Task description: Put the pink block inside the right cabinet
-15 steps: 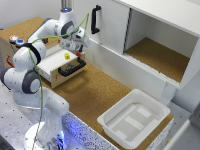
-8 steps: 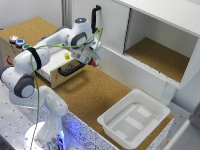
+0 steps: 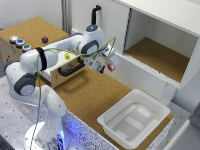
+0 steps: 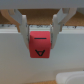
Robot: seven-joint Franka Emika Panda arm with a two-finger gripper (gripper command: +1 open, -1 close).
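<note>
done: pink block gripped between fingers, lifted mid-frame off worktop | left: carry to right cabinet, upper right; release inside

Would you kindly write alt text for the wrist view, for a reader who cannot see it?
The gripper holds the pink block between its two jaws, a dark marking on the block's near face. Behind it runs a white horizontal edge with a brown surface above.
</note>
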